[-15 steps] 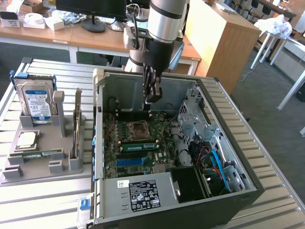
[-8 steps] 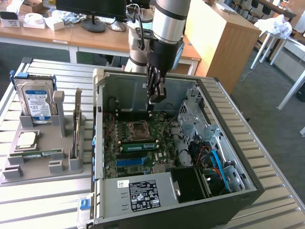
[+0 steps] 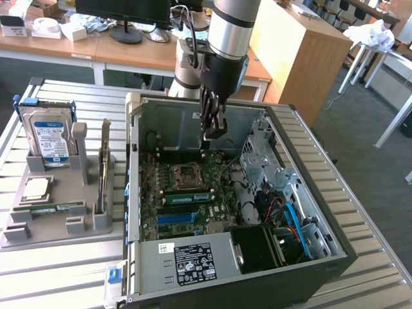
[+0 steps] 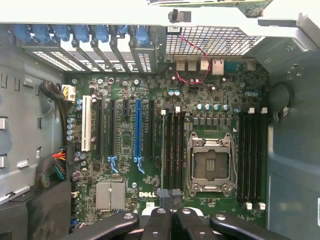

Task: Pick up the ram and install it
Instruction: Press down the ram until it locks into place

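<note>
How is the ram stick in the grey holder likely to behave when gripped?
The ram looks a thin, flat green board, so probably stiff and light. Resting low in the grey holder, it seems unlikely to roll or tip. Being so thin, it may be fragile under a hard squeeze.

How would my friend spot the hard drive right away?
Find the grey holder on the exterior view's left of the open computer case. The hard drive stands upright at its far end. It is the only silvery box with a blue-and-white label, much bigger than the flat square chip before it.
</note>
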Robot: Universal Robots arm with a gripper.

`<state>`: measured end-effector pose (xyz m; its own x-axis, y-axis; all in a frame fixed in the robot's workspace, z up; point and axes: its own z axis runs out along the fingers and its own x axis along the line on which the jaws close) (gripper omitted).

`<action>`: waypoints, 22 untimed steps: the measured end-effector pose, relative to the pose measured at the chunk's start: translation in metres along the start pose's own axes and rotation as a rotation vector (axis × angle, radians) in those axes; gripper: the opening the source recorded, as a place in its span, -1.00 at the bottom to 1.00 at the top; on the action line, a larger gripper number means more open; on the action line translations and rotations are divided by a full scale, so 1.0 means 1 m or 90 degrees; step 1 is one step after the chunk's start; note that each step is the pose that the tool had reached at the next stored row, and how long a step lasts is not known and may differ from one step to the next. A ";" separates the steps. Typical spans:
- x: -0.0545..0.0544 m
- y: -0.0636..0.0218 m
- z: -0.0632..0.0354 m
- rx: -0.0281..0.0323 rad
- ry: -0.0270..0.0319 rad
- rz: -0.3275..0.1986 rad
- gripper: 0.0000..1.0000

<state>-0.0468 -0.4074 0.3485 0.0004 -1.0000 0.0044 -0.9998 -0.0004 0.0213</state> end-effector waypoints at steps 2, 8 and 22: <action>0.000 0.0000 0.0000 0.0000 0.0000 0.000 -0.80; 0.000 0.0000 0.0000 0.0000 0.0000 0.000 -0.80; 0.000 0.0001 0.0005 -0.0002 -0.0011 0.051 -0.80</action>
<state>-0.0469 -0.4074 0.3480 -0.0791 -0.9969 0.0043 -0.9966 0.0792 0.0213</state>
